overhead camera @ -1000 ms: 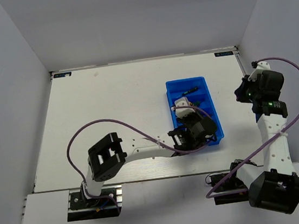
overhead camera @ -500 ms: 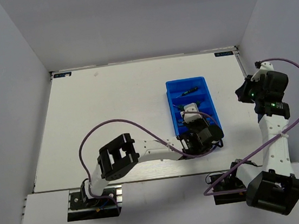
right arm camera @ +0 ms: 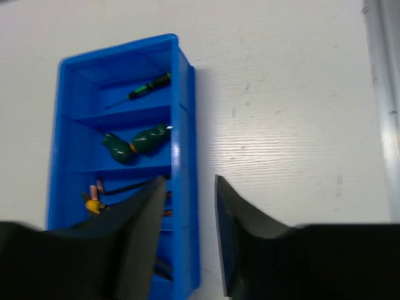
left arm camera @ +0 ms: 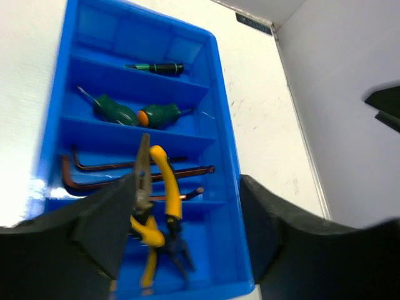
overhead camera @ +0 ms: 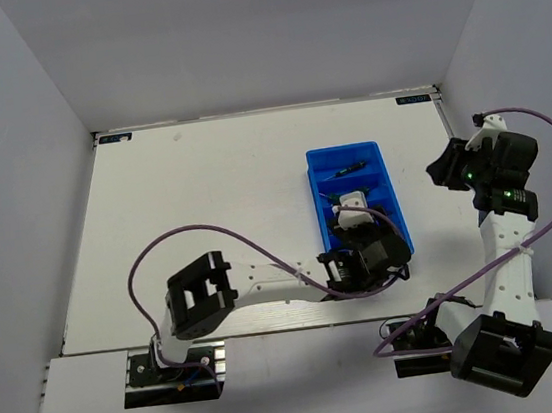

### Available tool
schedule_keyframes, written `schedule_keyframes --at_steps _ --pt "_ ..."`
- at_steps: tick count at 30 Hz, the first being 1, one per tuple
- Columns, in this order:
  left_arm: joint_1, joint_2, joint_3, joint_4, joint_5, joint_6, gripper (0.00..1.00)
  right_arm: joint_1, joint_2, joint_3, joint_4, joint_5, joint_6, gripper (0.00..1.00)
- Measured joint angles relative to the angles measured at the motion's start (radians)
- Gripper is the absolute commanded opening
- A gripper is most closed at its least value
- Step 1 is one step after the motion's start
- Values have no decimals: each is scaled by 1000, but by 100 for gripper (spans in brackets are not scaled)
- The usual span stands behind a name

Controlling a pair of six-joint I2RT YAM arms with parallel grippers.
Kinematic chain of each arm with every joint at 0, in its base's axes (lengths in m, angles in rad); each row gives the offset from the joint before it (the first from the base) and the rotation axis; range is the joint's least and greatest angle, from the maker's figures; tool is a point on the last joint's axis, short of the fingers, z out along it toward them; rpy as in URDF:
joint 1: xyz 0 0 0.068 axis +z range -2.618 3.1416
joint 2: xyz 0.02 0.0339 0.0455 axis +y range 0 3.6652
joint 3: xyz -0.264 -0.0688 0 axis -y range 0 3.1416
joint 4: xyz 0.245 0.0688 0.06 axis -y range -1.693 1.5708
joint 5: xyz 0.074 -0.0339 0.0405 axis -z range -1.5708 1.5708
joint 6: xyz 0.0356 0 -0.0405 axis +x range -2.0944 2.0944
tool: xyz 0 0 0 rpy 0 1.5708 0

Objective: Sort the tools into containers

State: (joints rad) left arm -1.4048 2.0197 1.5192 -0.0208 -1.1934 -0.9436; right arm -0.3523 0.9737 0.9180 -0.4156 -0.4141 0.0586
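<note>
The blue tray point(overhead camera: 316, 189) lies right of centre, its four containers in a row. In the left wrist view the tray point(left arm camera: 223, 128) holds a thin green-and-black screwdriver point(left arm camera: 156, 67) in the far section. Two stubby green screwdrivers point(left arm camera: 115, 111) lie in the second and dark hex keys point(left arm camera: 119, 167) in the third. The yellow-and-black pliers point(left arm camera: 156, 206) lie in the near section, their jaws over the rib. My left gripper point(left arm camera: 186, 187) hangs open over that near end point(overhead camera: 356, 219), fingers either side of the pliers. My right gripper point(right arm camera: 189, 182) is open and empty, high beside the tray's right wall point(right arm camera: 183, 119).
The right arm point(overhead camera: 489, 175) stands near the table's right edge. The left arm's purple cable point(overhead camera: 251, 250) loops over the table in front of the tray. Grey walls close in the table on three sides.
My left gripper has opened and let go of the pliers, which now lie in the tray's near section. My right gripper has opened from shut. The left elbow swung right, then back left.
</note>
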Motion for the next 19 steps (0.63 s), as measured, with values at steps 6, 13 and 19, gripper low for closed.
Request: schedule_keyframes --at_steps 6,13,19 --pt "13 -341 -244 -23 111 205 100 -1 14 0 -19 -135 -46 90" --pt "186 -852 -567 -39 253 534 100 0 15 -8 -22 -215 -68 90" --pt "323 -996 -574 -162 390 768 100 1 -44 -83 19 -224 -23 90"
